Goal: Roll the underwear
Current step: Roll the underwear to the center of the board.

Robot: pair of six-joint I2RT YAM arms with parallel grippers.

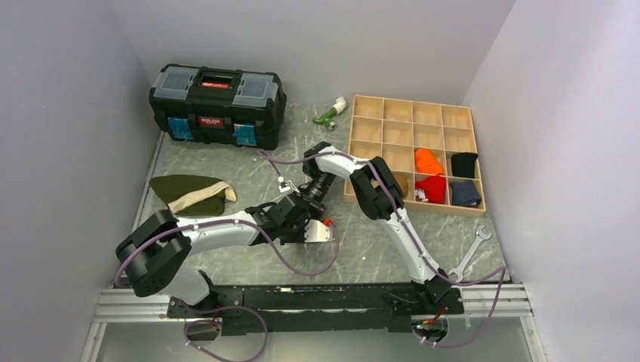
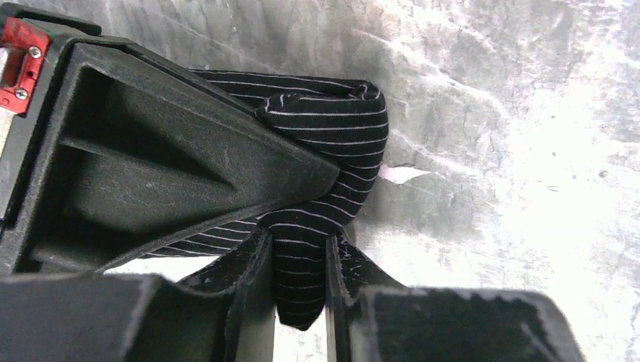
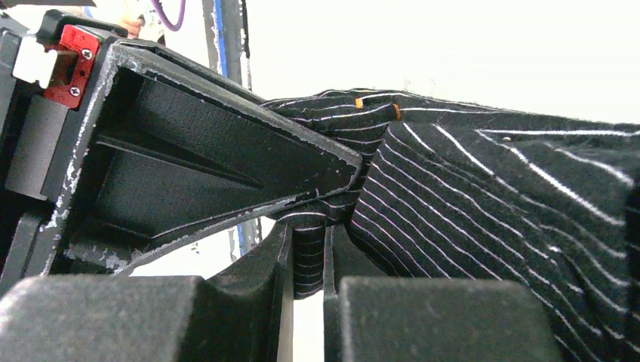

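Tray (image 1: 411, 99) holds perhaps five bundles (image 1: 429, 161); end effectors (image 2: 300, 256) (image 3: 308, 260) pinch underwear (image 2: 340, 128)

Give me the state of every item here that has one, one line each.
underwear, bunched, pinched by both arms.
left jaws, shut on the underwear.
right jaws, shut on the underwear.
toolbox, lid closed.
olive garment, lying folded.
wooden tray, several compartments hold cloth bundles, others empty.
wrench, lying flat.

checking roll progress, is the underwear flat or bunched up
Bunched up: in both wrist views the underwear is folded over itself and pinched.
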